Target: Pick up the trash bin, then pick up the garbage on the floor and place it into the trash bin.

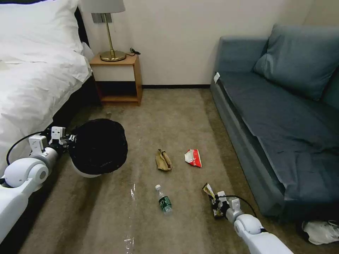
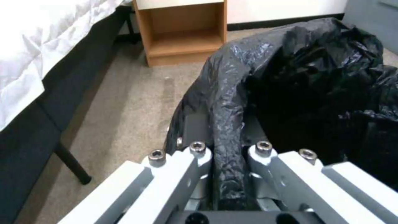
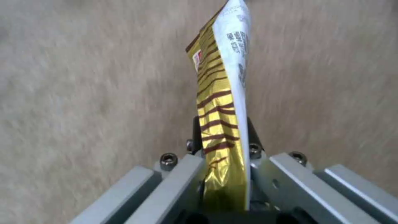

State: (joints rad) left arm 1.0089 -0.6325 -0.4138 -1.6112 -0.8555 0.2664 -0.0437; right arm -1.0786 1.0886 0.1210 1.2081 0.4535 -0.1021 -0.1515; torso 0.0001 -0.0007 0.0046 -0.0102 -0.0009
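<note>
Left gripper (image 2: 226,161): fingers clamped on trash bin (image 1: 99,148) rim.
Right gripper (image 3: 224,174): fingers pinching snack wrapper (image 3: 222,102).
Next: likely carry wrapper over bin.

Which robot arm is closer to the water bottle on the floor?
The right. Its end effector, shut on the gold snack wrapper, hangs just beside the bottle, toward the sofa. The left end effector clamps the trash bin rim farther off, by the bed.

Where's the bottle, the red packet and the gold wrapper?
Bottle (image 1: 164,201), head view, on its green label.
Red packet (image 1: 194,157), head view, on its red middle.
Gold wrapper (image 3: 219,124), right wrist view, on its striped gold face.
</note>
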